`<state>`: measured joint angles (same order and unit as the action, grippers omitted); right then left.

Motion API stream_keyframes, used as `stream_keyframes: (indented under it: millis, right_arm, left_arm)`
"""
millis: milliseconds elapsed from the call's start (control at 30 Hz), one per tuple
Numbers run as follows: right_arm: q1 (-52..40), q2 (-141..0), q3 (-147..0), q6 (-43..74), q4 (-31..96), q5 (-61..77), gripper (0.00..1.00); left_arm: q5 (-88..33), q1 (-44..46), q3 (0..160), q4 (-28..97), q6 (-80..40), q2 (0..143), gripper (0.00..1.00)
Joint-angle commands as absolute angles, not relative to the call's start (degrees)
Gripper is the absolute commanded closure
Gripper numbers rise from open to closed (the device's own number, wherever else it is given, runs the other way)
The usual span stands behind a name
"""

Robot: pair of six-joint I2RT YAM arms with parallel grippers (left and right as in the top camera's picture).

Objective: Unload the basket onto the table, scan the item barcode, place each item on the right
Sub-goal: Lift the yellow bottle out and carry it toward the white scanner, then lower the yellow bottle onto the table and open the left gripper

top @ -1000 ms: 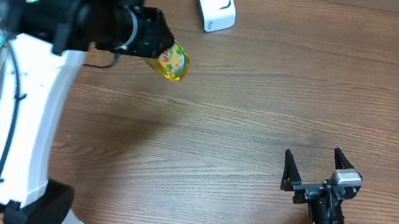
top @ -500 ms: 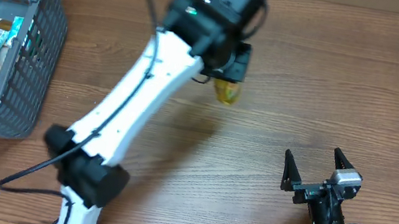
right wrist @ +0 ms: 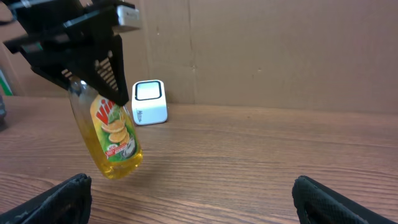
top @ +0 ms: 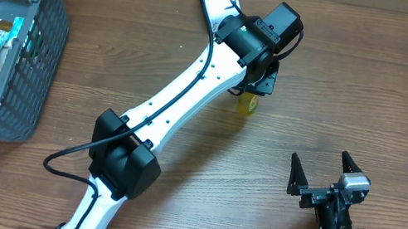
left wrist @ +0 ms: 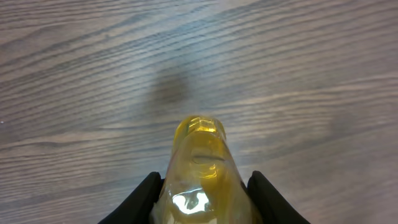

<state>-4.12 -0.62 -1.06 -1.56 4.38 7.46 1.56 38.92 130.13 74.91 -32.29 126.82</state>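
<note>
The left tool [left wrist: 208, 202] grips a yellow dish-soap bottle [right wrist: 115, 140], hanging above the tabletop [top: 376, 94] near the white scanner [right wrist: 149, 102]; the right tool [top: 320, 162] gapes empty. Best turn the barcode squarely toward the scanner's window.

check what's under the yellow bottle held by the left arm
Bare wooden table and a faint shadow lie under the yellow bottle, which hangs clear of it. From overhead, the bottle and the left arm cover that spot.
</note>
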Motion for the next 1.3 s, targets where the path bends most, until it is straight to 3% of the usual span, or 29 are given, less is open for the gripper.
stream_keyframes:
  millis: [0,367,767,1267]
  right_arm:
    - [-3.8,-0.2,-0.4,-2.0,4.2,7.2,0.0]
    - [-3.8,-0.2,-0.4,-2.0,4.2,7.2,0.0]
    - [-3.8,-0.2,-0.4,-2.0,4.2,7.2,0.0]
    - [-3.8,-0.2,-0.4,-2.0,4.2,7.2,0.0]
  left_arm:
    - [5.2,38.7,131.2,74.4,-33.9,127.2,0.85]
    - [6.2,39.0,128.4,72.3,-35.2,127.3,0.85]
    - [6.6,39.8,121.0,64.9,-36.3,127.3,0.79]
    - [9.9,42.8,120.1,65.1,-36.2,130.5,0.73]
